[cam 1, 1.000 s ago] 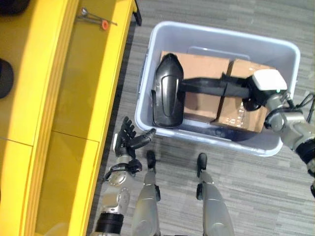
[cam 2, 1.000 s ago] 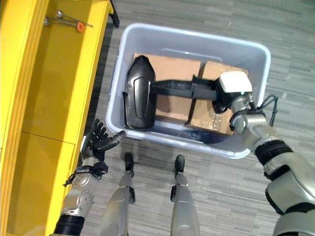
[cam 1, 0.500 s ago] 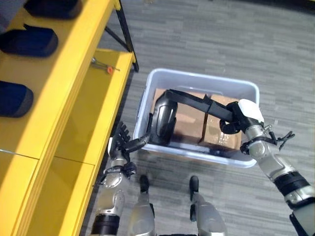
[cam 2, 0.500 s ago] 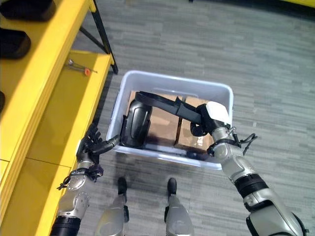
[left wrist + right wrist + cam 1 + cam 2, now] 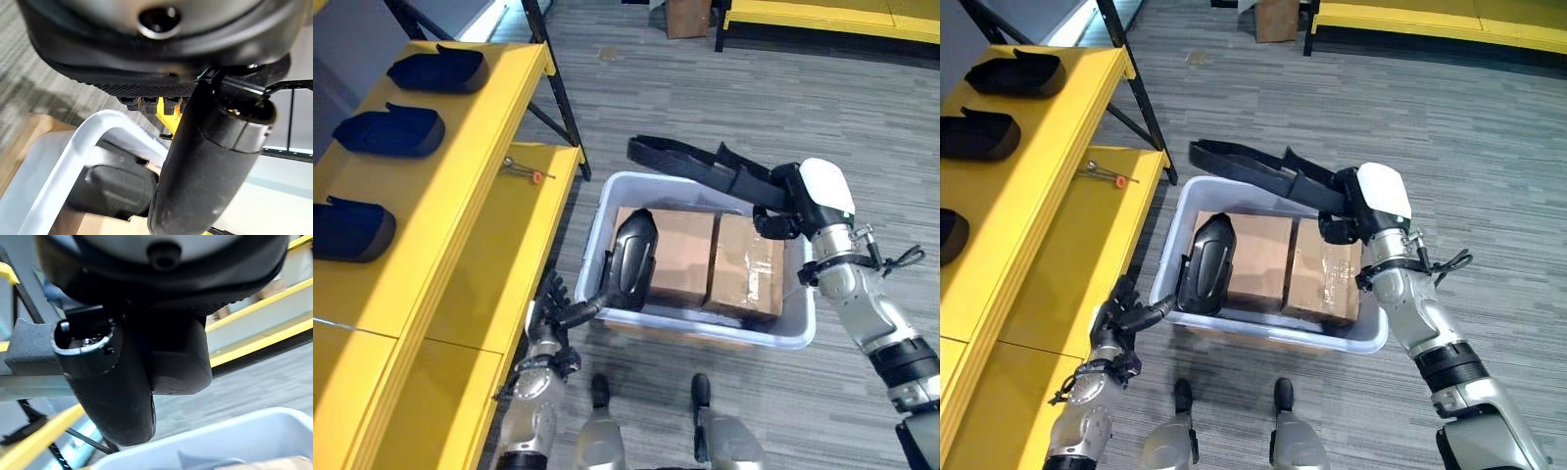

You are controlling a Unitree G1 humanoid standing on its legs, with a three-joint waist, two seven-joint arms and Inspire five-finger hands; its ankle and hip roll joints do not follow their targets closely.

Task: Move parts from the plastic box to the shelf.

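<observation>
Carrying long black part (image 5: 705,166) above plastic box (image 5: 597,225), right hand (image 5: 788,201) fingers curled round it; left hand (image 5: 548,313) fingers relaxed, spread. Next: swing to shelf (image 5: 460,196).

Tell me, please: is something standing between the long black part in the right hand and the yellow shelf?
Nothing visible does. The right hand holds the long black part above the plastic box, clear of its rim. The floor strip toward the yellow shelf looks open; on the shelf, three dark parts lie further left.
</observation>
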